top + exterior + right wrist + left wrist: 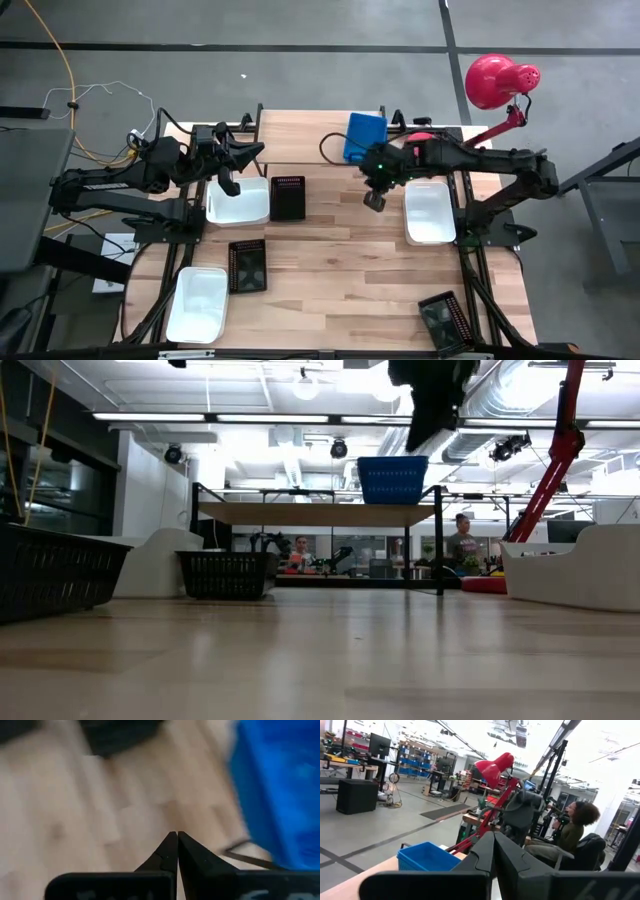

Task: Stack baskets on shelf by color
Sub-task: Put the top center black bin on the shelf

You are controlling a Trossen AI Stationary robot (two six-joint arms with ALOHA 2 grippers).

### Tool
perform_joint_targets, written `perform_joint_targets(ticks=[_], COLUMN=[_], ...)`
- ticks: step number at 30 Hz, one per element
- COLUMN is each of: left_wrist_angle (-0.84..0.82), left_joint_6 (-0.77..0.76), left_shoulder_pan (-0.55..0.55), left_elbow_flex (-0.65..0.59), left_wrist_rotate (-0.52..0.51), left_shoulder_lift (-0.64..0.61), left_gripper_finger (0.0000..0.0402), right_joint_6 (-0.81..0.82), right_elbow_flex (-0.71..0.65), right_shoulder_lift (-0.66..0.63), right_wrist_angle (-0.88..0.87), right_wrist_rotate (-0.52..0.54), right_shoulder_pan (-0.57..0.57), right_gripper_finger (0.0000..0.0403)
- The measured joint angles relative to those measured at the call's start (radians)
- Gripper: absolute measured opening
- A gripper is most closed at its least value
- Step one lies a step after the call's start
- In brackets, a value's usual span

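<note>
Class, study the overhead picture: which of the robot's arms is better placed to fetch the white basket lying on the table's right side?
Right. The right gripper hangs just beside that white basket; the left gripper sits across the table, over another white basket.

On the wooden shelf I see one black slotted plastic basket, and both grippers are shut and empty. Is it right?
Not quite: the basket on the wooden shelf is a bright blue plastic basket, as the low view shows. The left gripper and right gripper are indeed shut and empty.

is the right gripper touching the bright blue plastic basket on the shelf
Apart. The high view shows the right gripper over bare tabletop, short of the bright blue plastic basket; the right wrist view shows its fingers closed on nothing.
</note>
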Motion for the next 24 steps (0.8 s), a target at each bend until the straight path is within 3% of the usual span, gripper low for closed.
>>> perform_joint_targets(ticks=[3,9,24], left_wrist_angle=[0.0,0.0,0.0], left_joint_6=[0.0,0.0,0.0], left_shoulder_pan=[0.0,0.0,0.0], left_elbow_flex=[0.0,0.0,0.0], left_wrist_rotate=[-0.006,-0.006,-0.006], left_shoulder_lift=[0.0,0.0,0.0], left_gripper_finger=[0.0,0.0,0.0], right_joint_6=[0.026,0.041,-0.006], right_elbow_flex=[-0.03,-0.035,-0.035], right_shoulder_lift=[0.0,-0.002,-0.004], right_wrist_angle=[0.023,0.064,0.061], right_wrist_rotate=[0.083,0.136,0.119], right_shoulder_pan=[-0.024,-0.082,-0.163], right_gripper_finger=[0.0,0.0,0.0])
